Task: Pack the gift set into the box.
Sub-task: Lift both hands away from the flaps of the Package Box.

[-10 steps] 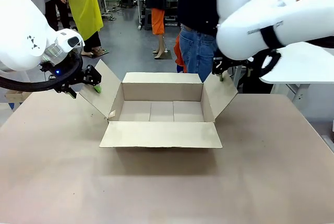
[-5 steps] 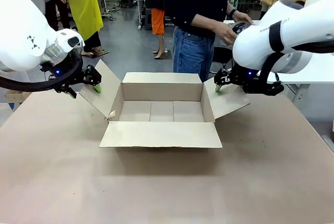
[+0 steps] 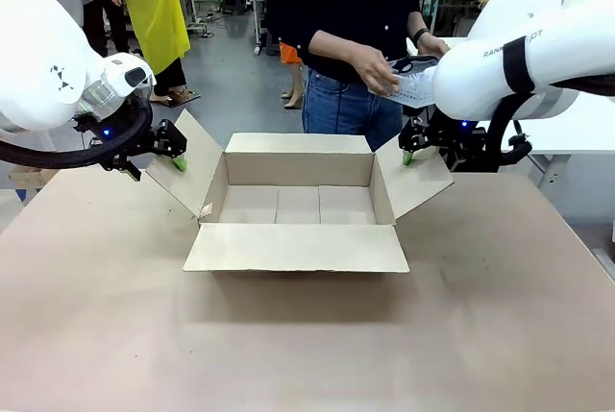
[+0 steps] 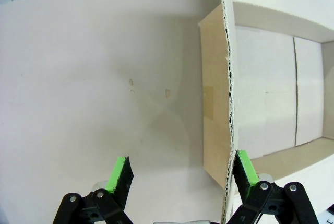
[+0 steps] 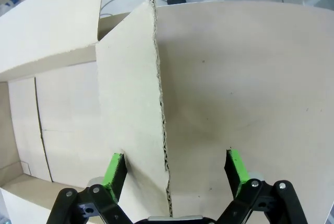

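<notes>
The brown cardboard box [image 3: 298, 206] stands open mid-table with all four flaps spread. My left gripper [image 3: 176, 155] is open at the outer edge of the left flap [image 3: 183, 177]. In the left wrist view that flap's edge [image 4: 228, 119] runs just inside one green pad, and the gripper [image 4: 182, 174] is open around it. My right gripper [image 3: 411, 153] is open at the right flap [image 3: 418, 181], whose edge [image 5: 160, 125] stands between the wide-apart fingers of the gripper [image 5: 175, 167]. Behind the box a person holds the gift set's pale grey tray [image 3: 415, 87], partly hidden by my right arm.
The person [image 3: 346, 28] stands at the far edge, right behind the box. The near flap [image 3: 298, 249] lies flat toward me, with bare brown table [image 3: 307, 345] in front of it. A white table [image 3: 567, 129] sits beyond the right arm.
My right arm has come down to the right flap and now straddles its edge. The person has stepped closer behind the box with the tray in hand. The left arm is unmoved.
</notes>
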Controlling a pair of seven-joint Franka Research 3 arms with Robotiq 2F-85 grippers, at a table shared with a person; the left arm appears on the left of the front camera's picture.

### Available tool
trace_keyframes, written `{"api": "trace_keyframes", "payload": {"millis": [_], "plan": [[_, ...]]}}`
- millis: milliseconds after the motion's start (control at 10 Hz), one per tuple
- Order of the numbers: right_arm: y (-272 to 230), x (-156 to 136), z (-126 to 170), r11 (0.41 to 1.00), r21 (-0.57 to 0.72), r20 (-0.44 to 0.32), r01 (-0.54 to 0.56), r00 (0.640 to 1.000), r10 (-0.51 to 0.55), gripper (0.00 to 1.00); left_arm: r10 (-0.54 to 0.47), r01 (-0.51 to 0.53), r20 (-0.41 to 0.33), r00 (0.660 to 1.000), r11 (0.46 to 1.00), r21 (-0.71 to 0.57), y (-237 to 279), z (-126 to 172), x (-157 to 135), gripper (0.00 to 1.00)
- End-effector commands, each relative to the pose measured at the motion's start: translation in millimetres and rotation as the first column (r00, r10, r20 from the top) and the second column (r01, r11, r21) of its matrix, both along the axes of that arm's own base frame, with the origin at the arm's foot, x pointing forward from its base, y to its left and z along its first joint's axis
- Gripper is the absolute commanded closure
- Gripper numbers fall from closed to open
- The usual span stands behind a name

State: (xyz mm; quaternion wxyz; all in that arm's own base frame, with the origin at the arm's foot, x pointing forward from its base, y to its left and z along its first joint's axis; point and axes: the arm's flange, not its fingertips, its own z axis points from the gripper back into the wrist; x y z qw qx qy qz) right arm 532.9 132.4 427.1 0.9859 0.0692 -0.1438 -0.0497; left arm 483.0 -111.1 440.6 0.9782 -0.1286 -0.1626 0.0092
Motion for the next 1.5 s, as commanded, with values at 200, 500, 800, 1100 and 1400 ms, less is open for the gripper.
{"api": "trace_keyframes", "payload": {"millis": [200, 500, 800, 1100, 1400], "plan": [[3.6, 1.4, 2.5, 1.0, -0.012, -0.003, 0.025, 1.0, -0.025, 0.0, 0.014, -0.014, 0.003, 1.0, 1.0, 0.012, -0.5, 2.5, 0.2, 0.0], [3.6, 1.4, 2.5, 1.0, -0.012, -0.003, 0.025, 1.0, -0.025, 0.0, 0.014, -0.014, 0.003, 1.0, 1.0, 0.012, -0.5, 2.5, 0.2, 0.0], [3.6, 1.4, 2.5, 1.0, -0.012, -0.003, 0.025, 1.0, -0.025, 0.0, 0.014, -0.014, 0.003, 1.0, 1.0, 0.012, -0.5, 2.5, 0.2, 0.0], [3.6, 1.4, 2.5, 1.0, -0.012, -0.003, 0.025, 1.0, -0.025, 0.0, 0.014, -0.014, 0.003, 1.0, 1.0, 0.012, -0.5, 2.5, 0.2, 0.0], [3.6, 1.4, 2.5, 1.0, -0.012, -0.003, 0.025, 1.0, -0.025, 0.0, 0.014, -0.014, 0.003, 1.0, 1.0, 0.012, -0.5, 2.5, 0.2, 0.0]]}}
